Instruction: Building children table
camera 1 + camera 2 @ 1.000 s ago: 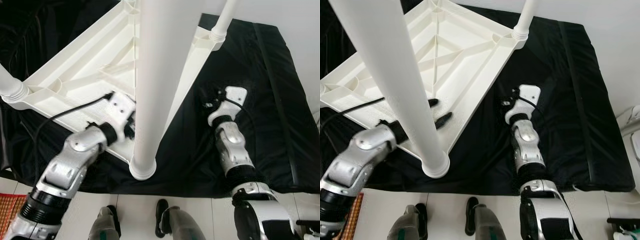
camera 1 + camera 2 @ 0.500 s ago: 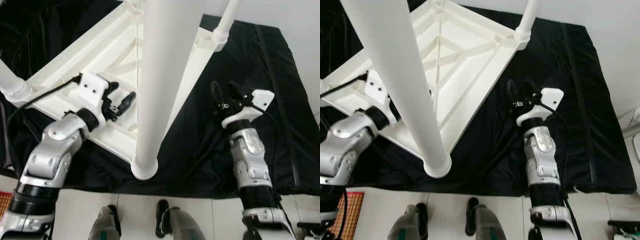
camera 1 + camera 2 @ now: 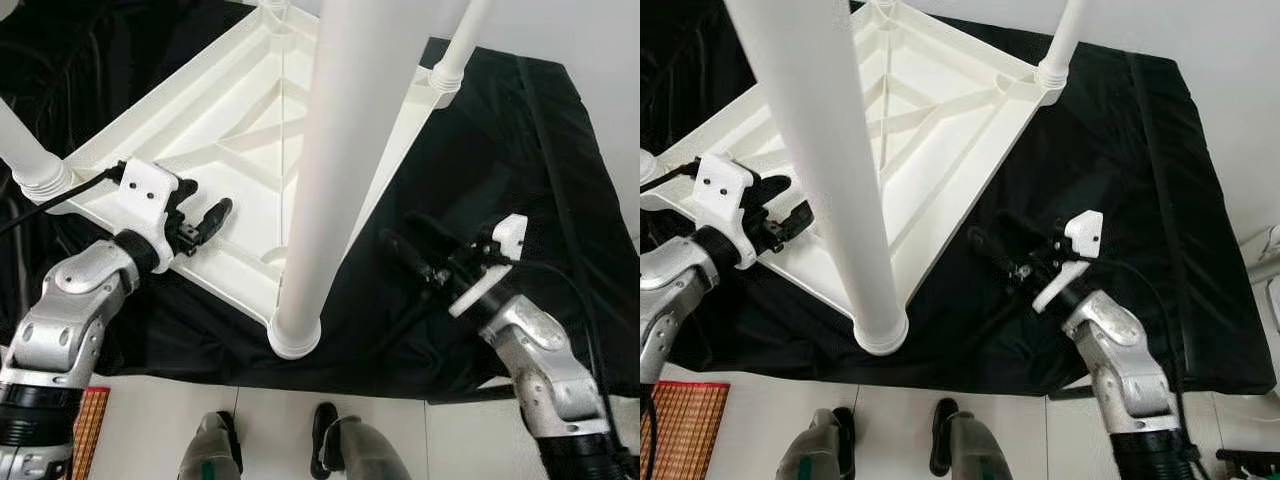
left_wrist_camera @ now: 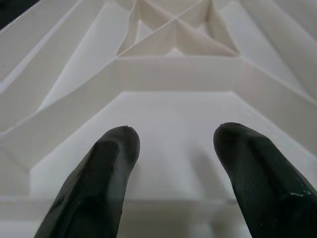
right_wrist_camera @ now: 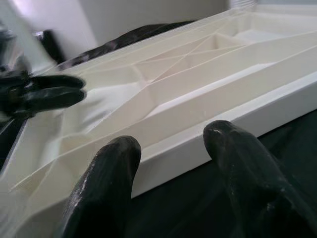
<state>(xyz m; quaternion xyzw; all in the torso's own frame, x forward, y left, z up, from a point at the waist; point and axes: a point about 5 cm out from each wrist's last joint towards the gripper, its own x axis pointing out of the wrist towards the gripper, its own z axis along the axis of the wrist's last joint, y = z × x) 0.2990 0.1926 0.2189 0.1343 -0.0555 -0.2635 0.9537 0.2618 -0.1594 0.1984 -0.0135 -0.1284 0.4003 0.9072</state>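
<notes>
A white plastic children's table [image 3: 230, 150] lies upside down on a black mat [image 3: 500, 140], its ribbed underside facing up. One thick white leg [image 3: 335, 170] stands in the near corner socket, and three more legs [image 3: 462, 45] stand at the other corners. My left gripper [image 3: 205, 205] is open, hovering over the underside near the table's left rim; its black fingers [image 4: 111, 163] frame the ribs, holding nothing. My right gripper [image 3: 990, 228] is open just above the mat, pointing at the table's right rim [image 5: 208, 144] from close by, empty.
The black mat covers a raised worktop under the table and ends above white flooring [image 3: 130, 420] near my feet [image 3: 325, 440]. A woven rug corner [image 3: 85, 430] lies at the lower left. A black cable [image 3: 60, 195] trails from my left wrist across the table's corner.
My left gripper has drawn back from the near leg toward the table's left rim. My right gripper has swung up and leftward, turning from upright over the mat to point at the table's right rim.
</notes>
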